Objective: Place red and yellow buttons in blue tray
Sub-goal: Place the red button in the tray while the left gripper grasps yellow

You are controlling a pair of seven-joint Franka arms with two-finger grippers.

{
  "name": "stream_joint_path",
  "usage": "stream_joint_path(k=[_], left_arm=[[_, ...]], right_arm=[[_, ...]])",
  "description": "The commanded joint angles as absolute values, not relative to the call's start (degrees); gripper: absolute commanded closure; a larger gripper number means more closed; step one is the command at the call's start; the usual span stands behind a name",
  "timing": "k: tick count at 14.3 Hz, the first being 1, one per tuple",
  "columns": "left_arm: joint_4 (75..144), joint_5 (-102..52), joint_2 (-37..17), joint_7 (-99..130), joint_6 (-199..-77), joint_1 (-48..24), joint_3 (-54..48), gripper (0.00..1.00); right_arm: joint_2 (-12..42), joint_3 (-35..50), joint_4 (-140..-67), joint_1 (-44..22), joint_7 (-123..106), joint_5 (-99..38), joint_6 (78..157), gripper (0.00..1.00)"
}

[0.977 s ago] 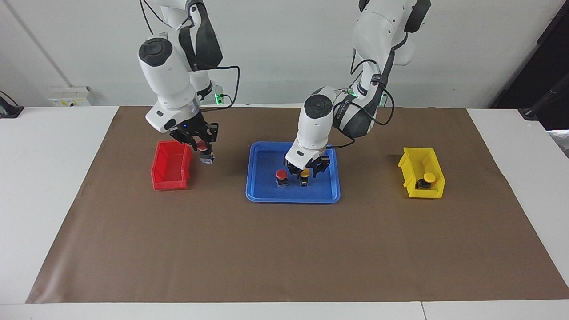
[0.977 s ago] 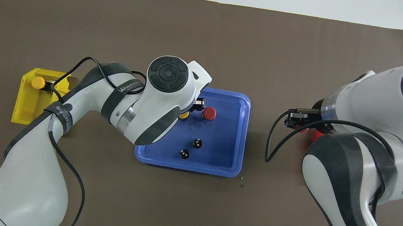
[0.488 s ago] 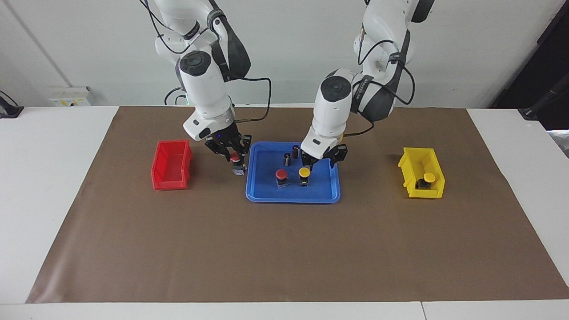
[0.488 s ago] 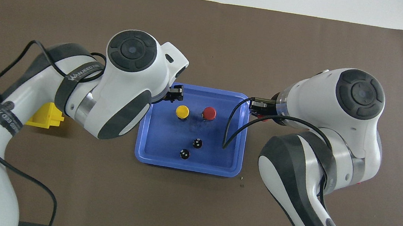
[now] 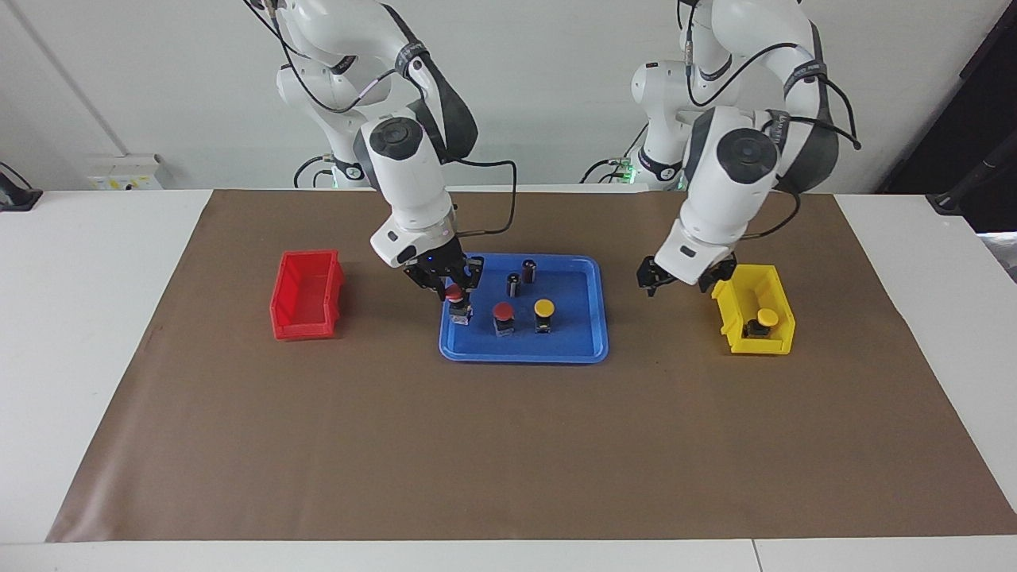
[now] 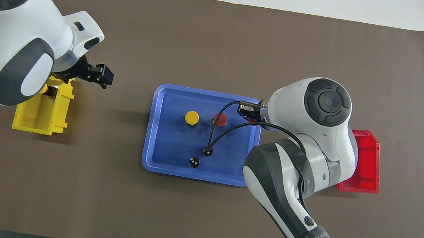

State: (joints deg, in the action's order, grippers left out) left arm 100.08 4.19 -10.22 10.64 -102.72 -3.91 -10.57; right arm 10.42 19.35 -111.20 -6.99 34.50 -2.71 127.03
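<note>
The right gripper [image 5: 454,295], pinching a red button [image 5: 455,300], hangs over the blue tray [image 5: 584,349] and should, I think, lower and release, while the spread left gripper [image 5: 675,280] must take the yellow button [image 5: 764,320] from the yellow bin [image 5: 775,343].

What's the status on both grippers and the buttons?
Right gripper shut on red-capped push button over shallow blue plastic tray. Left gripper open beside small yellow bin; yellow-capped button inside. Path clear.

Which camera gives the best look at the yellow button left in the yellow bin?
The facing view: the yellow button shows cap and base inside the yellow bin. In the overhead view the left arm covers most of it.
</note>
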Motion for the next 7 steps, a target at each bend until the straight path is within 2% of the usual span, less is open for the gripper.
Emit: stream_joint_path(k=[1,7], left_arm=[[102.4,5.0,-9.6,5.9,-105.8,1.8,-11.3,0.00],[107.1,4.6,-8.9,4.4,-114.9,11.2,-11.4,0.00]], right_arm=[[12.5,19.2,-110.3,-7.0,36.1,-1.6,127.3,0.80],[14.6,19.3,-110.1,-9.2,37.4,-1.8,127.1,0.80]])
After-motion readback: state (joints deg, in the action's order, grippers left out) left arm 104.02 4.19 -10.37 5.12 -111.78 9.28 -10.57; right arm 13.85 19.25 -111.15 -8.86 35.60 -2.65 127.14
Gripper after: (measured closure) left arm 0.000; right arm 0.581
